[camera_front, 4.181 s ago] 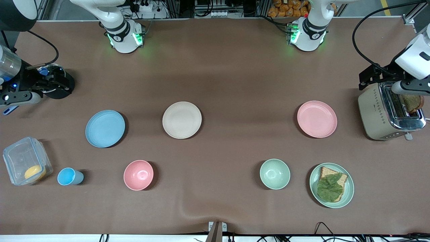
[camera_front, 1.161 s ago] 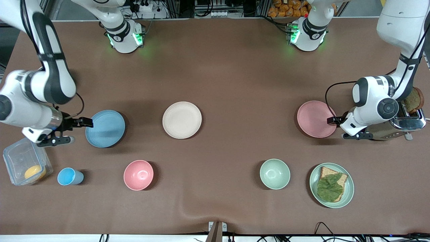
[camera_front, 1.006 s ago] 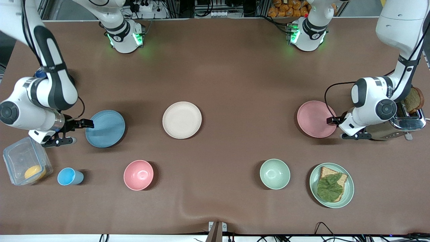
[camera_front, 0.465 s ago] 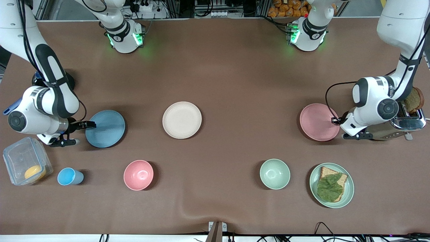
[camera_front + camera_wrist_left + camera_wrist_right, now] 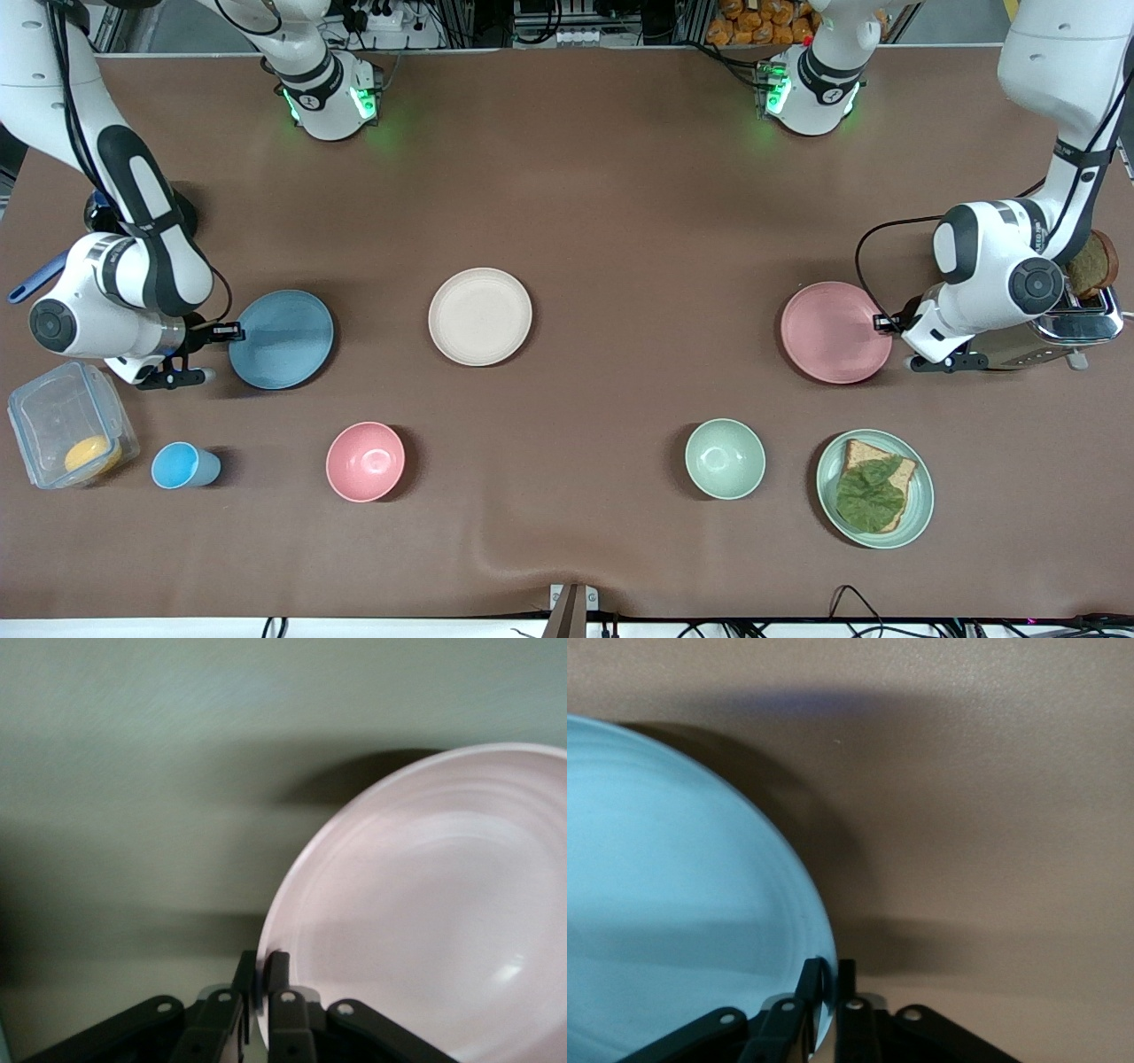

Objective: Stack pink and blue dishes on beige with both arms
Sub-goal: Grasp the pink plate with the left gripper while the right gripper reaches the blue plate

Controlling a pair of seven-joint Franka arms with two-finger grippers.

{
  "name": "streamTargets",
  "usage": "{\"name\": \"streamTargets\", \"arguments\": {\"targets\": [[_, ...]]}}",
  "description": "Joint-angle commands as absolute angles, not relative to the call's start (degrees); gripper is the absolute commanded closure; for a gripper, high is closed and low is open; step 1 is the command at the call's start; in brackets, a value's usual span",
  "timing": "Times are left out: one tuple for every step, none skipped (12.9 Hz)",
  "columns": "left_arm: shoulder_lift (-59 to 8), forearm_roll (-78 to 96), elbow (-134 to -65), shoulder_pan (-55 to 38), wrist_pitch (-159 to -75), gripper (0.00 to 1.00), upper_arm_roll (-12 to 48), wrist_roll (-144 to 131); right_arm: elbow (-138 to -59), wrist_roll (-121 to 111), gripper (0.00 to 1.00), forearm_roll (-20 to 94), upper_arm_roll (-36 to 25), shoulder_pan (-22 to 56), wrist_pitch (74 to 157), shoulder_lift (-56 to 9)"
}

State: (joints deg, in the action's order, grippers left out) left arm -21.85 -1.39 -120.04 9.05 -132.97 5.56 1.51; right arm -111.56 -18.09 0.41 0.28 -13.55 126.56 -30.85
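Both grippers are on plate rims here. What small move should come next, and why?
Probably lift both plates and carry one over the beige plate. The left gripper is shut on the pink plate rim, the right gripper on the blue plate rim, and the beige plate lies bare between them.

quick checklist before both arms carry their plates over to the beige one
1. Left gripper shut on the rim of the flat round matte pale pink plate: ok.
2. Right gripper shut on the rim of the flat round matte light blue plate: ok.
3. Flat round matte cream-beige plate bare on top, ready to receive: ok.
4. Pink plate off the table: ok, a shadow shows under its raised edge in the left wrist view.
5. Blue plate fully off the table: cannot tell.
6. Table between each plate and the beige plate has nothing standing on it: ok.
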Motion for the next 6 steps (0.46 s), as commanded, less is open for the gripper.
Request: {"name": "streamTargets", "arguments": {"targets": [[-19.34, 0.61, -112.45, 9.41, -122.30, 1.00, 9.74, 1.76, -109.08, -18.11, 1.00, 1.40, 1.32, -14.42, 125.77, -31.73], [-19.34, 0.70, -108.76, 9.32, -118.69, 1.00, 11.41, 1.67, -107.94, -18.19, 1.00, 1.41, 1.32, -14.50, 125.60, -31.73], [-19.34, 0.70, -104.81, 9.32, -115.35, 1.00, 13.34, 1.32, -107.76, -18.19, 1.00, 1.41, 1.32, -14.50, 125.60, -31.73], [-19.60, 0.70, -100.50, 9.06, -112.09, 1.00, 14.93, 1.06, -107.58, -18.11, 1.00, 1.41, 1.49, -14.68, 125.51, -31.38], [-19.77, 0.88, -97.07, 8.44, -109.10, 1.00, 16.51, 0.88, -106.80, -18.11, 1.00, 1.58, 1.49, -14.59, 124.03, -30.85], [-20.04, 0.97, -94.68, 8.00, -107.51, 1.00, 18.52, 0.36, -103.83, -18.11, 1.00, 2.37, 1.58, -14.76, 120.27, -31.20]]}}
